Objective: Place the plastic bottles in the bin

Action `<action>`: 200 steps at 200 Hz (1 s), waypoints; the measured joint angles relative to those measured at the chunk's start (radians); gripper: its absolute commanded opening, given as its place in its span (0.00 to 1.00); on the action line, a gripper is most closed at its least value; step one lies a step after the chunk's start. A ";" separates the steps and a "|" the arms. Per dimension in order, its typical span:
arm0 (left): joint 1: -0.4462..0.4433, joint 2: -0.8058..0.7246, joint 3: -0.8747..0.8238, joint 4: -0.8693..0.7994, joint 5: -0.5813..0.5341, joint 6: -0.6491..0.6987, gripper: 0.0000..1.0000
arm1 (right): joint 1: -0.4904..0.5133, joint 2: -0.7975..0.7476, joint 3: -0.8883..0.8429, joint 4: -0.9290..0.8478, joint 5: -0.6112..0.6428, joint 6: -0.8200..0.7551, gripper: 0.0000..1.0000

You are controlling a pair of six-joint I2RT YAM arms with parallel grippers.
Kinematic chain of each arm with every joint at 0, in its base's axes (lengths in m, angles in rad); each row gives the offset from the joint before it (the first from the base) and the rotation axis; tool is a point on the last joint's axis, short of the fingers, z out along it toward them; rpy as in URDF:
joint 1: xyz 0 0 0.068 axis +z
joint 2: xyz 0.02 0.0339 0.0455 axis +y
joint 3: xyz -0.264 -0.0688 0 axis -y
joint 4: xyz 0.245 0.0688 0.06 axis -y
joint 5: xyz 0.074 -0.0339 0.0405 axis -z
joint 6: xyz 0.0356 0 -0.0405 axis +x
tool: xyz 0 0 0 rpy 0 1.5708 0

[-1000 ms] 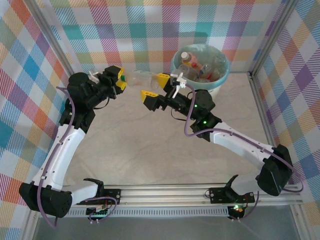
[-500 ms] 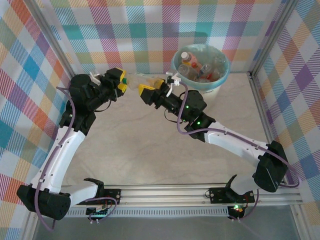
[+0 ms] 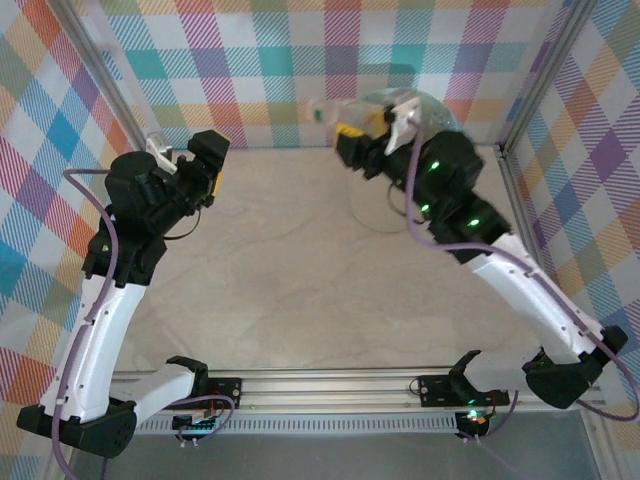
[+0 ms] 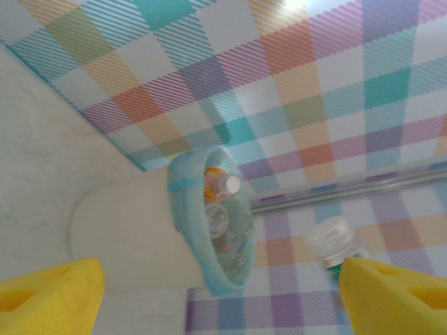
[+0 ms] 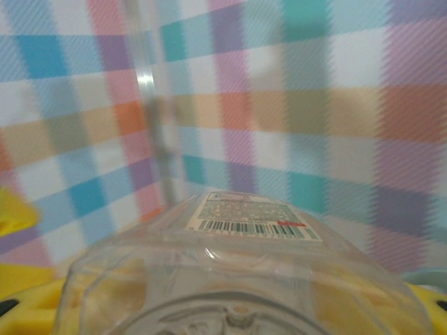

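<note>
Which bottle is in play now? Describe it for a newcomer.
Find the cream, teal-lined bin at the back wall. By its left edge, the right gripper holds a clear bottle in the air; the other bottles lie inside the bin.

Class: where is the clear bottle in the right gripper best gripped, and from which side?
The clear bottle is best held across its wide round body, approached from the base end, as the right gripper does; the slim neck would likely slip.
</note>
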 measured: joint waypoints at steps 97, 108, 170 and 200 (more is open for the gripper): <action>-0.001 0.042 0.032 -0.159 -0.007 0.227 0.89 | -0.218 0.350 0.435 -0.480 0.285 -0.184 0.52; -0.001 0.046 0.036 -0.167 -0.007 0.234 0.89 | -0.218 0.414 0.488 -0.504 0.317 -0.187 0.52; -0.004 0.072 0.038 -0.200 0.010 0.261 0.90 | -0.232 0.639 0.634 -0.560 0.417 -0.161 0.57; -0.004 0.075 0.038 -0.201 0.013 0.270 0.90 | -0.254 0.720 0.697 -0.596 0.421 -0.114 0.66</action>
